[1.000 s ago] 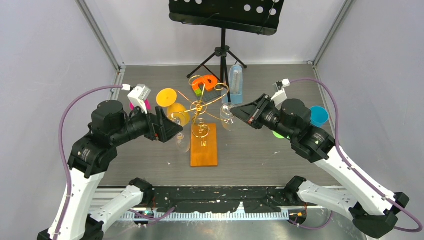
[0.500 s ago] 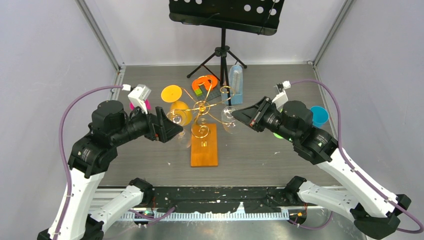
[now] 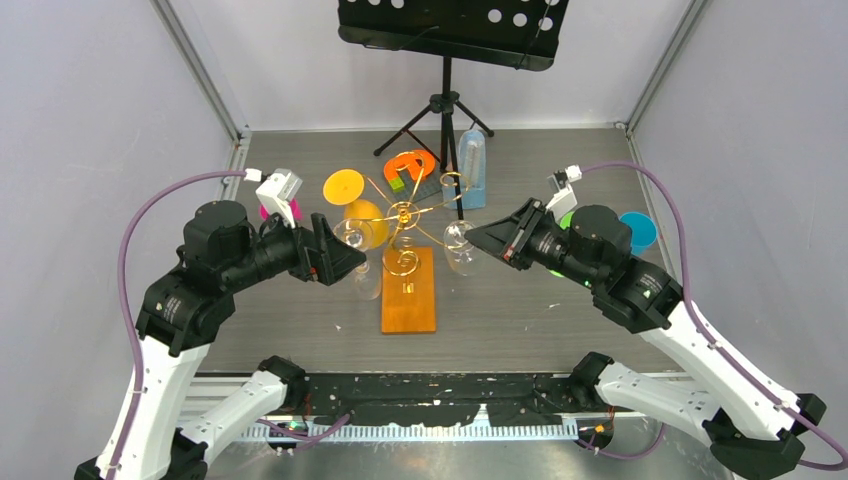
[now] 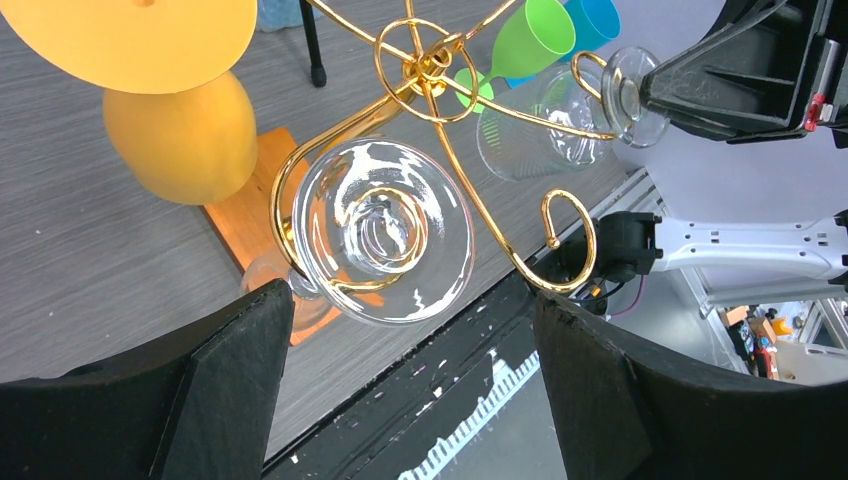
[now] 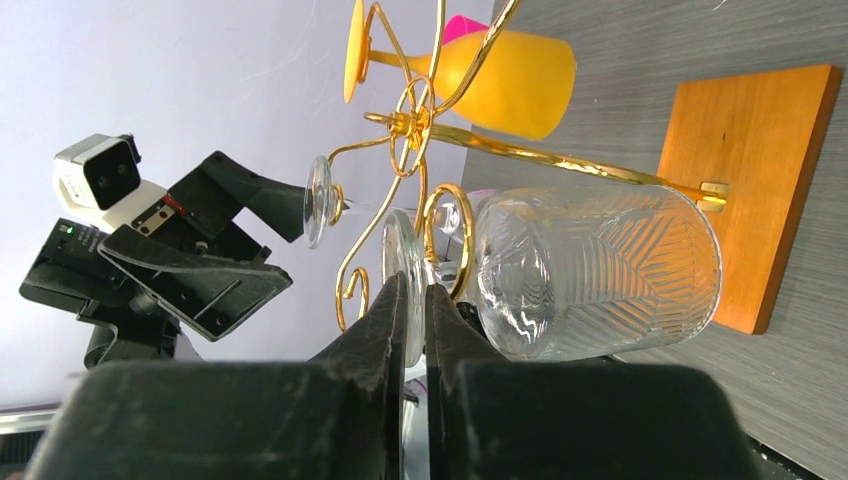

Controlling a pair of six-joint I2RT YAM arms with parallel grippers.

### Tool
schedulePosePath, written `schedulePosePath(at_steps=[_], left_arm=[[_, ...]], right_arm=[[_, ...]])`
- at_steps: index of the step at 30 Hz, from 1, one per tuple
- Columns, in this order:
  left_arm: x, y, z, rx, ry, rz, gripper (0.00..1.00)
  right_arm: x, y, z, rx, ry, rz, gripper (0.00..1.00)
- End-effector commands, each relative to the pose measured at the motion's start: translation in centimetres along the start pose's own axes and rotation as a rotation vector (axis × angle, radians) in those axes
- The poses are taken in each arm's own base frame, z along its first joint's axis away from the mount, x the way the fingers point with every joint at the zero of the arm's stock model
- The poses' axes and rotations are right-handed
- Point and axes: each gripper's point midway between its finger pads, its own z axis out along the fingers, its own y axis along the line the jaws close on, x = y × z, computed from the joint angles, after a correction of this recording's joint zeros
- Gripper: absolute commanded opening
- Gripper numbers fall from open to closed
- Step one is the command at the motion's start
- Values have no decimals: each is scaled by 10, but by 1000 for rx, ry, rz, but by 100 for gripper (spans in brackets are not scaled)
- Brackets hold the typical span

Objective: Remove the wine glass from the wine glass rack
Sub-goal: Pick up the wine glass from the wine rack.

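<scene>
The wine glass rack [image 3: 403, 213] is a gold wire tree on an orange wooden base [image 3: 409, 290] at the table's middle. A clear cut wine glass [image 3: 460, 245] hangs on its right arm. My right gripper [image 3: 472, 237] is shut on this glass's foot [image 5: 405, 275]. The bowl [image 5: 600, 270] hangs upside down and a gold scroll end [image 5: 445, 235] still curls round the stem. My left gripper [image 3: 350, 258] is open and empty. Another clear glass [image 4: 385, 230] hangs just beyond its fingers [image 4: 230, 360] on a rack arm. A yellow glass [image 3: 360, 222] also hangs on the rack.
A black tripod music stand [image 3: 447, 100] stands behind the rack, with a pale blue bottle [image 3: 472, 155] and an orange object [image 3: 410, 165] near its feet. A blue cup [image 3: 637, 230] and a green cup [image 3: 557, 268] sit by the right arm. Grey walls close in the sides.
My right gripper has moved slightly nearer with the clear glass's foot in it. The rack's arms have swung slightly. The left arm has not moved.
</scene>
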Motion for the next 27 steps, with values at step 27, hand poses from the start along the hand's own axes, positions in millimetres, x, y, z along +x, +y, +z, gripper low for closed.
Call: schedulePosePath(at_steps=[27], left_arm=[[-7,0,-4,-10,-20,26,87]], right_arm=[[-22,69,30,-135,-63,-28,6]])
